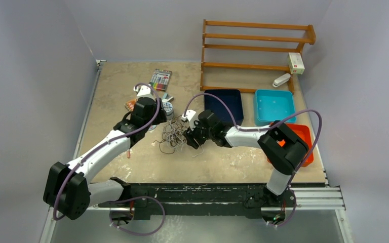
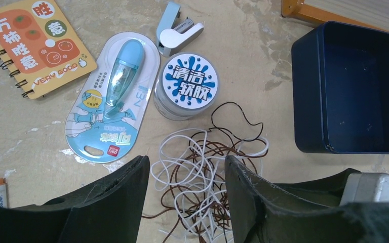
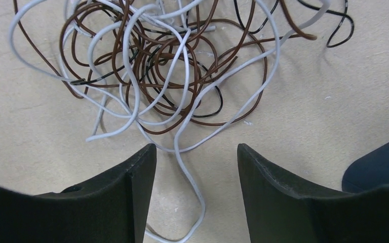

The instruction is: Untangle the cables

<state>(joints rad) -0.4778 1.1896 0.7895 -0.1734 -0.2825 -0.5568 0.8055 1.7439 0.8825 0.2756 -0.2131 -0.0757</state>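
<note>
The cables lie in one tangled pile of thin white, brown and black loops on the table's middle. In the left wrist view the cables spread between and beyond my open fingers. My left gripper is open above the pile, holding nothing. In the right wrist view the cables lie just ahead, and one white strand runs down between the fingers. My right gripper is open and empty, low over the table. In the top view the left gripper is left of the pile, the right gripper right of it.
A round tub with a blue label, a blister-packed correction tape, a small stapler and an orange notebook lie beyond the pile. A dark blue bin, teal bin, orange bin and wooden rack stand right and behind.
</note>
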